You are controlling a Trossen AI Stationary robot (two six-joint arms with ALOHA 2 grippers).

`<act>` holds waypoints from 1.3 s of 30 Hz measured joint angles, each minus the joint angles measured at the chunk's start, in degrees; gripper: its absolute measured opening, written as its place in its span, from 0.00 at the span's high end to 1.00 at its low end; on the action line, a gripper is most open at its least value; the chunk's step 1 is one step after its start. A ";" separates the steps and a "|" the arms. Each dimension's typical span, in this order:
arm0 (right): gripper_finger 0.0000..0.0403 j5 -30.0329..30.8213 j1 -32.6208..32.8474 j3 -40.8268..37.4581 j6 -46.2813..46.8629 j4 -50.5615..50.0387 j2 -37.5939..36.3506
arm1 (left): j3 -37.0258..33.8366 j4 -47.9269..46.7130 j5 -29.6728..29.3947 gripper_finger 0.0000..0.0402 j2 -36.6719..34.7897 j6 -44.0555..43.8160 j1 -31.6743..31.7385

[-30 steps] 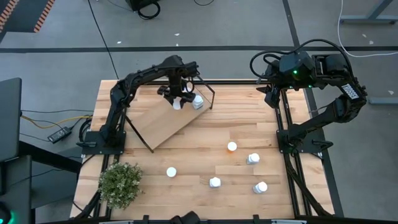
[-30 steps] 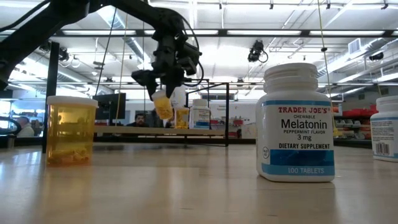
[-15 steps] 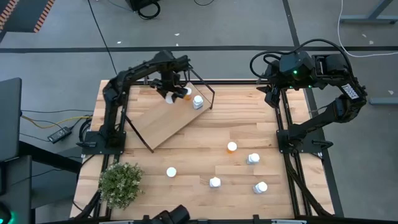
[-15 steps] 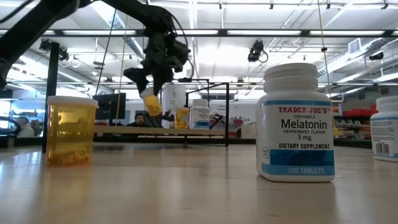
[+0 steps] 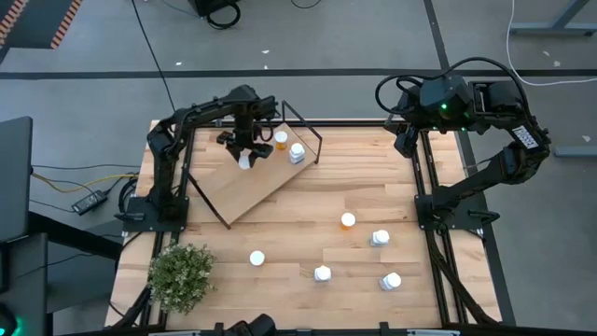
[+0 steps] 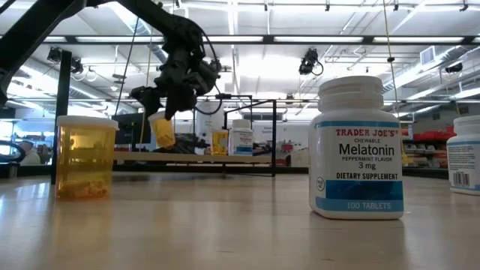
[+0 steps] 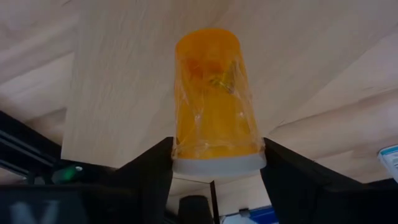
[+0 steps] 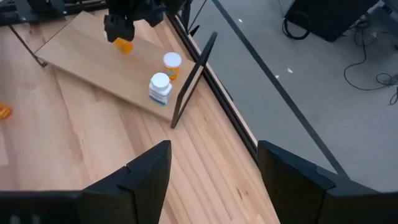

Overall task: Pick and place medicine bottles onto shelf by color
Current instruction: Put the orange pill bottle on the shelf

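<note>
My left gripper point(image 7: 217, 163): jaws clamped on an orange bottle point(image 7: 214, 99) at its white cap end, held above the shelf point(image 5: 247, 182) board, clear of it. An orange bottle point(image 5: 281, 139) and a white one point(image 5: 297, 153) stand near the shelf's far corner. Five more bottles stand on the table point(image 5: 298, 210). My right gripper point(image 8: 214, 163): jaws apart, empty, parked high over the table's far right part.
</note>
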 joint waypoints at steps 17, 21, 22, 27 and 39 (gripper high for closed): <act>0.39 -1.46 0.00 0.00 4.38 -0.17 0.00 | -1.38 5.79 0.07 0.40 0.09 2.41 0.03; 0.39 -1.55 0.00 0.00 4.95 -0.20 0.00 | -1.38 7.20 0.07 0.39 0.09 2.71 0.00; 0.39 -1.55 0.00 0.00 5.06 -0.20 0.00 | -1.38 7.32 0.07 0.38 0.09 2.98 0.00; 0.39 -1.73 0.00 0.00 5.21 -0.20 0.00 | -1.38 7.35 -0.90 0.35 0.09 3.30 0.07; 0.39 -1.73 0.00 0.00 4.89 -0.20 0.00 | 2.28 8.64 -1.90 0.25 0.11 4.84 0.00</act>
